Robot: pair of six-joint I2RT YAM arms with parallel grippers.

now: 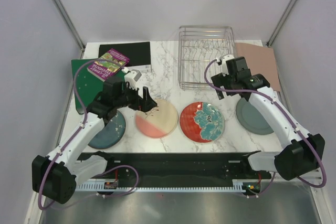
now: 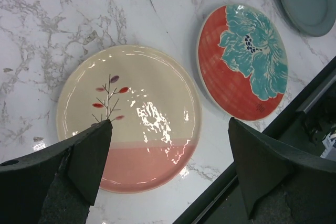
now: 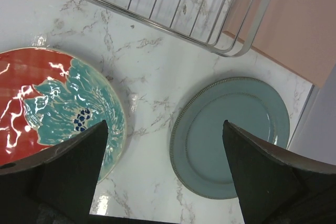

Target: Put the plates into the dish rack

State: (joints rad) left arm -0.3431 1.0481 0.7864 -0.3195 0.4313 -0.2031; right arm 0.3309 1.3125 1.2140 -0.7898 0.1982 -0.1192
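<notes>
Four plates lie flat in a row on the marble table: dark teal point(image 1: 107, 129), cream-and-pink with a twig motif point(image 1: 157, 119), red with teal flowers point(image 1: 202, 121), and grey-green point(image 1: 252, 116). The wire dish rack point(image 1: 206, 56) stands behind them with no plate in it. My left gripper point(image 1: 146, 102) is open and empty above the cream-and-pink plate point(image 2: 147, 93), its jaws point(image 2: 169, 120) wide apart. My right gripper point(image 1: 220, 86) is open and empty, hovering point(image 3: 164, 123) over bare marble between the red plate point(image 3: 52, 103) and the grey-green plate point(image 3: 236, 135), near the rack's front edge point(image 3: 173, 3).
A green binder point(image 1: 89, 85) with a purple booklet point(image 1: 107, 64) on it lies at the back left, beside a black mat point(image 1: 126, 51). A pink board point(image 1: 260, 59) lies right of the rack. A black rail point(image 1: 168, 161) runs along the near edge.
</notes>
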